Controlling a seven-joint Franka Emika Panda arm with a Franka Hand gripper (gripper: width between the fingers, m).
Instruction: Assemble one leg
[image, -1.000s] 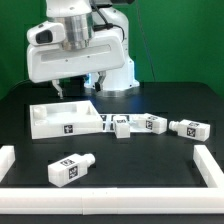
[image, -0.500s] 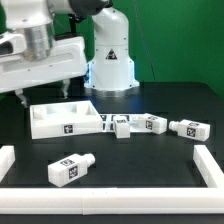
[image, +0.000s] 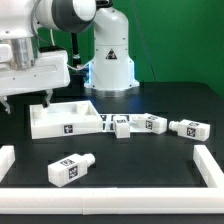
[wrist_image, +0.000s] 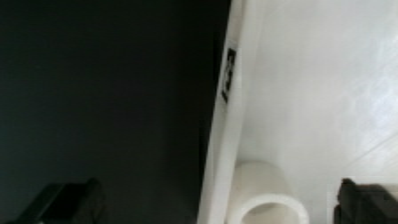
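In the exterior view we see the arm has swung lower and toward that view's left, its fingers (image: 47, 96) spread wide and empty beside the white panel (image: 65, 118). The leg (image: 70, 168) — stubby, white, tagged — lies on its side on the worktop (image: 130, 165), well apart from them. In the wrist view the fingers (wrist_image: 71, 203) flank the panel's edge, with a round hole (wrist_image: 267, 212) between them

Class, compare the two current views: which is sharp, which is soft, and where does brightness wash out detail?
Exterior view: evenly lit and sharp, the near leg has crisp edges. Wrist view: too close to focus, the white panel is washed out, its tag blurred.
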